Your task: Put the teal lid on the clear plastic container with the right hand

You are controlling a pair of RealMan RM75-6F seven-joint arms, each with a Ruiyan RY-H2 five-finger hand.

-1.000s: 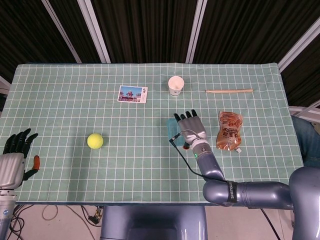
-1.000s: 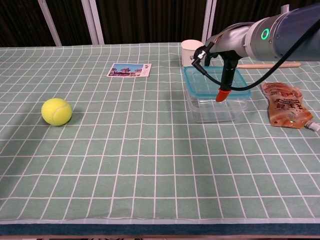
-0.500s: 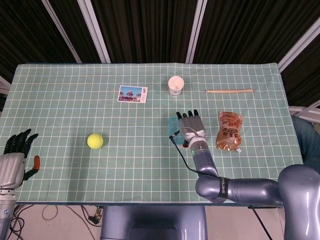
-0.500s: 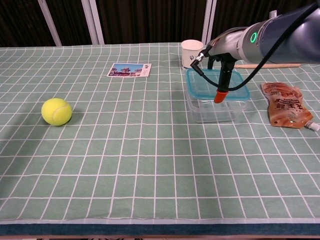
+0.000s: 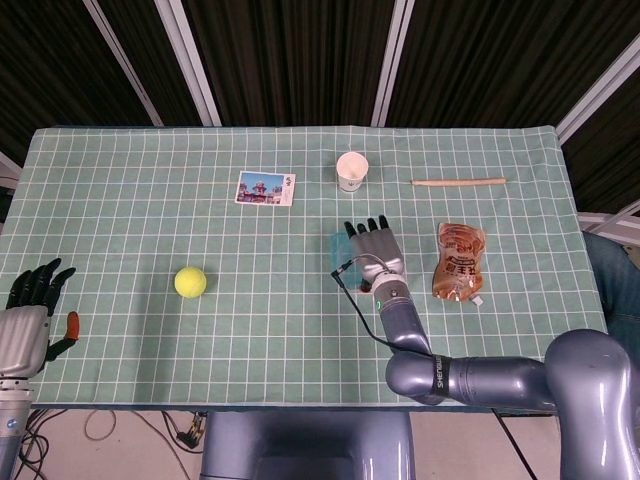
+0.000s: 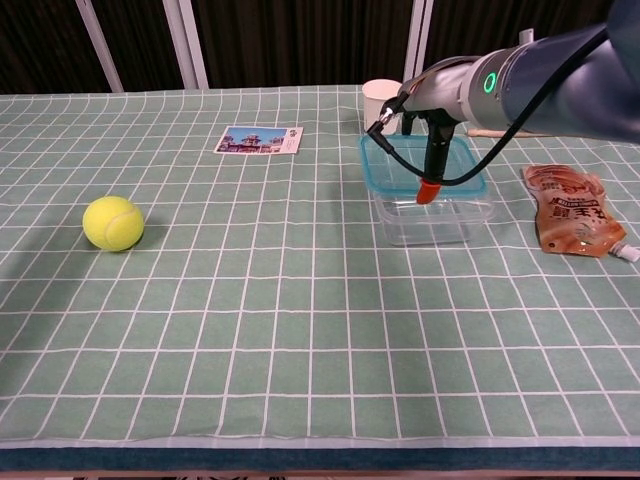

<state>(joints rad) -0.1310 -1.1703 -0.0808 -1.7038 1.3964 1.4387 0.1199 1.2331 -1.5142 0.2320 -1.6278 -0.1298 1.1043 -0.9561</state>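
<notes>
the teal lid [image 6: 421, 166] sits on top of the clear plastic container [image 6: 432, 219], shifted toward its left and far side so the container's near right part sticks out past it. the right hand [image 5: 371, 250] lies flat over the lid with its fingers stretched forward and a red-tipped thumb pointing down at the lid's near edge, though whether it actually grips the lid i cannot tell. the left hand [image 5: 28, 312] rests at the near left table edge with fingers spread and nothing in it, a tennis ball [image 6: 113, 222] lies well to the left of the container, a paper cup [image 6: 379, 101] stands just behind it, and a brown pouch [image 6: 573, 208] lies to its right.

Bright, even overhead light, soft shadows, sharp focus, dark background beyond.
</notes>
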